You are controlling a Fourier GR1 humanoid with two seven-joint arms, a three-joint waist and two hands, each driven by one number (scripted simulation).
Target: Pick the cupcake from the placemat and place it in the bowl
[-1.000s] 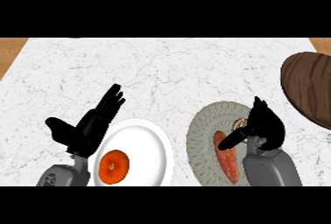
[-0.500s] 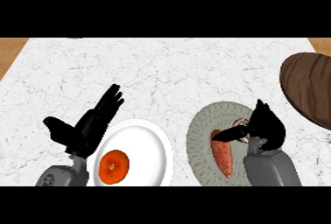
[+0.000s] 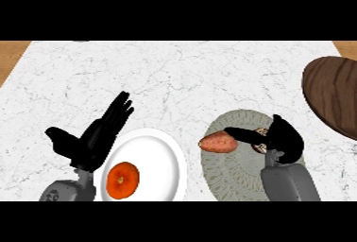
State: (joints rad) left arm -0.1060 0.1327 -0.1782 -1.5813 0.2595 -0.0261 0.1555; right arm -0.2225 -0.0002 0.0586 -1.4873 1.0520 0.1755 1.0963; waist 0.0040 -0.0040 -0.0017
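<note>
A grey-green oval placemat (image 3: 226, 172) lies at the lower right. My right hand (image 3: 284, 139) rests over it with its fingers curled round a small brown cupcake (image 3: 260, 133), which is mostly hidden; the thumb points left. An orange-red sweet potato (image 3: 218, 142) lies at the placemat's left edge, just off the thumb's tip. A dark brown wooden bowl (image 3: 333, 94) is cut off by the right edge, up and to the right of the hand. My left hand (image 3: 92, 138) is open at the lower left, fingers up, resting.
A white plate (image 3: 155, 158) holding an orange (image 3: 123, 180) sits between the two hands, touching the left one. The white marble counter (image 3: 181, 75) stretches away behind; wood shows at its far corners.
The sweet potato has moved from lying lengthwise under my right hand to the placemat's left edge. The right thumb has swung up and outward to the left. The left hand is unchanged.
</note>
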